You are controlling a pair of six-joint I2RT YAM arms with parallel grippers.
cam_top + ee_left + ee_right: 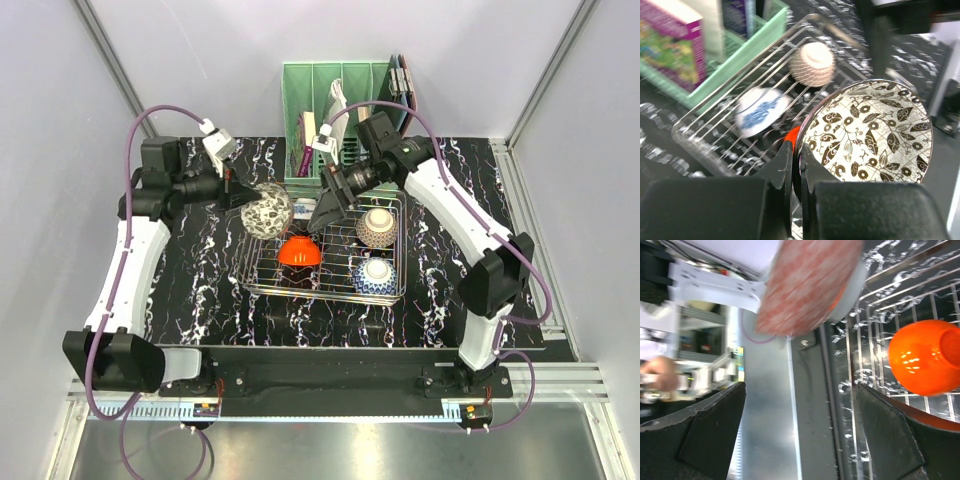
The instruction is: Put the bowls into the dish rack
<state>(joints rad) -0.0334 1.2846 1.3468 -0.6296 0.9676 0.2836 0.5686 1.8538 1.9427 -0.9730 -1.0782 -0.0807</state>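
Observation:
The chrome wire dish rack [262,283] sits mid-table. In it are a glossy orange-red bowl [298,254], a cream lattice bowl [377,227] and a white-blue bowl [375,275], all upside down. My left gripper [236,192] is shut on the rim of a bowl with a dark leaf pattern inside [266,210], held tilted over the rack's left end. In the left wrist view my gripper [796,162] pinches that bowl [870,135]. My right gripper [323,217] is open and empty above the rack. The right wrist view shows a blurred pink-red bowl outside [810,285] and the orange-red bowl [925,357].
A green slotted organizer [345,78] with books stands just behind the rack; it also shows in the left wrist view [747,47]. Black marbled mat [200,290] covers the table. White walls close in on both sides.

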